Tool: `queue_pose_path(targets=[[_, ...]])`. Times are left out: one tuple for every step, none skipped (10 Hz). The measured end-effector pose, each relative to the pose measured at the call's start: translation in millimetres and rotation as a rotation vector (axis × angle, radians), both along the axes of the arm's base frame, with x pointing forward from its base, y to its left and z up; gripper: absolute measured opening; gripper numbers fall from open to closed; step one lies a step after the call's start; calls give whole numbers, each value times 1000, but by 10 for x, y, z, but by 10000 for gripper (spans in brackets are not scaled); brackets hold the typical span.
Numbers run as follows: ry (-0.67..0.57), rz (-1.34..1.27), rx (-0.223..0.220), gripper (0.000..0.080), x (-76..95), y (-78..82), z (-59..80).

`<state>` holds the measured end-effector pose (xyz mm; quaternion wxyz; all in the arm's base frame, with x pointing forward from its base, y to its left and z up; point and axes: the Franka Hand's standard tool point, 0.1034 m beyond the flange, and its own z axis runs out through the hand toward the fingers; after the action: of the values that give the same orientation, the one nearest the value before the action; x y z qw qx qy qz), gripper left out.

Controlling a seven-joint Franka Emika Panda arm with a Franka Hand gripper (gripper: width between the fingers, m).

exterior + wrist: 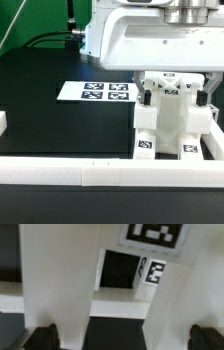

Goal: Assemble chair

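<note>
Two fingers (42, 338) of your end effector (125, 339) hang wide and empty just above the chair (172, 128), which stands upright, long axis vertical, so you likely go straight down.

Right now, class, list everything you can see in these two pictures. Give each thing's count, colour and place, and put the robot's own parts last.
chair: one, white with black-and-white tags, on the table at the exterior view's right.
marker board: one, white with black tags, flat on the table, to the exterior view's left of the chair.
border rails: several, white, long and low, along the table's near edge and sides.
table: one, black, under everything.
cable: at least one, dark, behind the table.
arm: one, white, above the chair.
claw: one, dark, open, straddling the chair's upper part.
</note>
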<state>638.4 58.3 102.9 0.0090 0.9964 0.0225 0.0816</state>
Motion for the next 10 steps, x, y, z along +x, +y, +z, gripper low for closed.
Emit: queue_pose_path(targets=[[-3,-1,0,649,8,-10,25],[-2,-2,1,649,8,-13,44],[-4,-3,2,649,15,-17,78],[-8,-2,3,649,25,-19,106],[-11,31,-2,649,32,-23,123],[-16,87,-11,649,45,-28,163],[-21,110,-11,649,51,-4,241],[-24,124,-8,649,43,10,326],[-25,127,-5,649,1,7,373],[-18,114,6,649,-128,-3,412]])
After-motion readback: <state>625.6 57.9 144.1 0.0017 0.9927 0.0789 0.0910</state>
